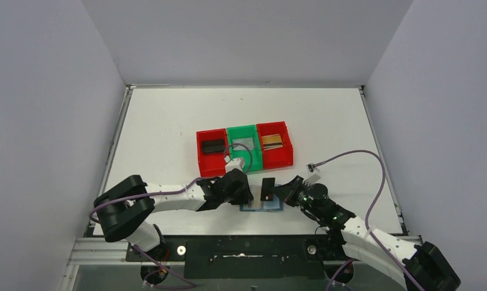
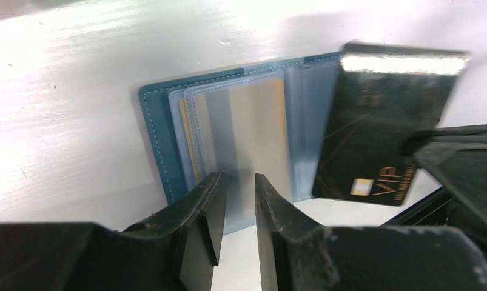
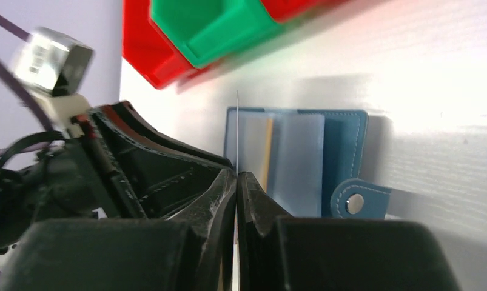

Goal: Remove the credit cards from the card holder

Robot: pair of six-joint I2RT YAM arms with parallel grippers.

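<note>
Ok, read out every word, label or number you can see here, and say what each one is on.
"VIP": gold letters on the glossy black rectangular card.
Smaller gold print under it: too blurred to read.
Label on the small grey box: too blurred to read.

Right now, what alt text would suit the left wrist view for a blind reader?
A teal card holder lies open on a white table, a gold card in its clear sleeves. The right hand holds a black VIP card over its right half; the left hand, fingers slightly apart, sits at its near edge.
</note>
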